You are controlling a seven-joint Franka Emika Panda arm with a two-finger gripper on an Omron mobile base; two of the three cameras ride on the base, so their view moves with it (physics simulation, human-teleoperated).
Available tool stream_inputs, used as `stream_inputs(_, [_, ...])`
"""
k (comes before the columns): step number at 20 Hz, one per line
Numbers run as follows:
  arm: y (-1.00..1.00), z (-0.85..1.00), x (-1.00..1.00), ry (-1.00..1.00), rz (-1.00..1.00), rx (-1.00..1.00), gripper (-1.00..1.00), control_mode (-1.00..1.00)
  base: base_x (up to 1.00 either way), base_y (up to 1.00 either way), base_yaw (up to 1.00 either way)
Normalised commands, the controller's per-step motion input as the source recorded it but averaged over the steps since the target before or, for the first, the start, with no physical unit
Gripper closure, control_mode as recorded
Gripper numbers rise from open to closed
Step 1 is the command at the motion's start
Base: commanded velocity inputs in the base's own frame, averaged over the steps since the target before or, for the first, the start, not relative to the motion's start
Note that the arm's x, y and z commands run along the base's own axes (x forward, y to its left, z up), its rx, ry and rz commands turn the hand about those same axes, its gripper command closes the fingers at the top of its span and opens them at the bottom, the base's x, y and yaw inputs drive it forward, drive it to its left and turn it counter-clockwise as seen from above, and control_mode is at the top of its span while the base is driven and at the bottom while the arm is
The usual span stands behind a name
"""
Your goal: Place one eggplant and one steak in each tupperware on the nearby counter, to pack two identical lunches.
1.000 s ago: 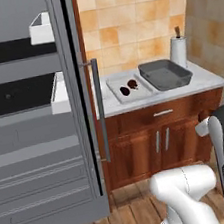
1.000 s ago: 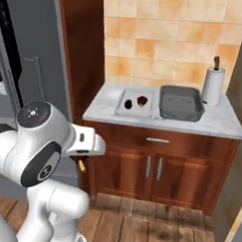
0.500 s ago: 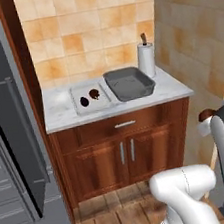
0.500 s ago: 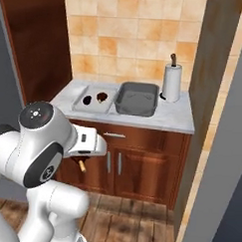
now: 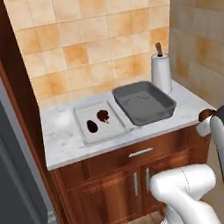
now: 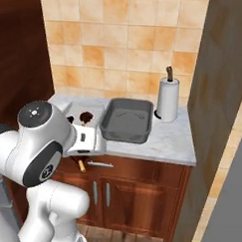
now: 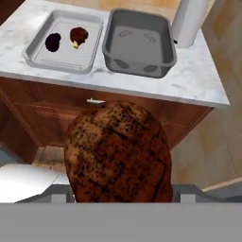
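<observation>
Orange-tiled wall backs the counter [image 5: 62, 136], a white-grey marbled slab over reddish-brown cabinet fronts with silver handles. Two tupperwares sit side by side on it, touching or nearly so. The pale tupperware [image 5: 84, 134] lies on the left; the dark grey tupperware [image 5: 144, 102] lies on the right. A paper towel roll [image 5: 161, 73] stands upright just beyond the dark tray's far right corner.

Contents of the pale tupperware: one eggplant [image 5: 92, 126], purple-black, and one steak [image 5: 103, 115], reddish-brown, lying near each other toward the far end. In the hand view the same eggplant [image 7: 53, 41] lies left of that steak [image 7: 79, 35], whose pale stub points toward the near wall. The dark grey tupperware [image 7: 138, 42] holds no food.

My pincer [image 7: 118, 191] is closed on a second steak [image 7: 118, 153]. This held steak is large in the hand view, grill-marked, and it sits between both fingertips. It is carried in front of the cabinet fronts, short of the counter edge. In the right base view the held steak's stub [image 6: 81, 165] shows below my hand, level with the drawer handle [image 6: 100, 164].
</observation>
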Motion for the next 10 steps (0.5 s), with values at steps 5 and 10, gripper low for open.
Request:
stream_inputs(5, [0.00,0.00,0.00,0.00,0.00,0.00,1.00,1.00,0.90,0.00,-0.07])
stream_inputs(10, [0.00,-0.02,0.00,0.02,-0.01,0.00,1.00,-1.00,0.28,-0.01,-0.05])
